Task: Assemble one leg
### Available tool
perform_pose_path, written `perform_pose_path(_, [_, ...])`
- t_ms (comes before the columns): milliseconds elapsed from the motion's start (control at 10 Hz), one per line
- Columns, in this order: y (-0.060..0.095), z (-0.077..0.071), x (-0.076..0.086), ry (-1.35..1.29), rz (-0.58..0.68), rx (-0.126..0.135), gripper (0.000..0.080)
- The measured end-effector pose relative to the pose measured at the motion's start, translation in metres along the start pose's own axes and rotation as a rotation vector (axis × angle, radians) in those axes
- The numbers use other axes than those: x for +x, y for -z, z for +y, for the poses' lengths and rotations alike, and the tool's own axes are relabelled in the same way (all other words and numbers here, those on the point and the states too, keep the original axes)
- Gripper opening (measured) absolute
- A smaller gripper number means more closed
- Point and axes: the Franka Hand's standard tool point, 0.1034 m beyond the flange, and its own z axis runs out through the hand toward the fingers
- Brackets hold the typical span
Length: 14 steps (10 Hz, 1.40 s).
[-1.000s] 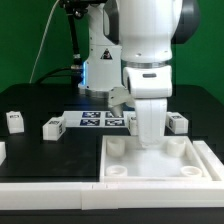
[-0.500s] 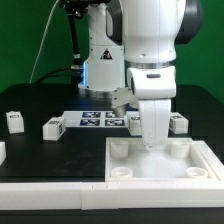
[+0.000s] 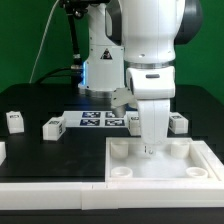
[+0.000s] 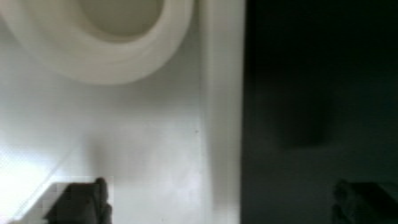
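Four small white legs with black-and-white markers lie on the black table: one at the exterior view's left (image 3: 14, 120), one nearer the middle (image 3: 52, 127), one just behind the arm, one at the right (image 3: 178, 123). My gripper (image 3: 150, 149) points straight down over the back edge of the large white tray-like piece (image 3: 160, 180). In the wrist view the gripper (image 4: 222, 203) is open and empty. One dark fingertip (image 4: 80, 202) is over the white piece and the other is over the dark table. A round corner socket (image 4: 111, 28) shows close by.
The marker board (image 3: 98, 118) lies flat on the table behind the white piece. The robot's base and cables stand at the back. A long white rail (image 3: 50, 170) runs along the front left beside the white piece.
The arm has shifted a little toward the exterior view's right at the same height over the white piece's back edge. The legs have not moved.
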Motion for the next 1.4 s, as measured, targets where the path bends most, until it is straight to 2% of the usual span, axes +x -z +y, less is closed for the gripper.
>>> perform_pose_path(200, [0.001, 0.0, -0.001, -0.003, 0.0, -0.002, 0.0648])
perform_pose_path(300, [0.005, -0.002, -0.001, -0.014, -0.001, -0.013, 0.0648])
perform_pose_path(400, [0.014, -0.007, 0.0, -0.048, -0.001, -0.031, 0.0649])
perform_pose_path(700, [0.038, -0.031, 0.007, -0.177, -0.01, -0.056, 0.0649])
perform_pose_path(800, [0.041, -0.036, 0.01, -0.205, -0.012, -0.058, 0.0649])
perform_pose_path(1000, [0.038, -0.035, 0.008, -0.235, -0.011, -0.053, 0.0649])
perform_pose_path(1200, [0.038, -0.036, 0.009, -0.426, -0.004, -0.053, 0.0649])
perform_pose_path(1300, [0.036, -0.04, 0.011, -0.578, 0.006, -0.049, 0.0649])
perform_pose_path(1400, [0.03, -0.053, 0.015, -0.766, 0.011, -0.035, 0.0649])
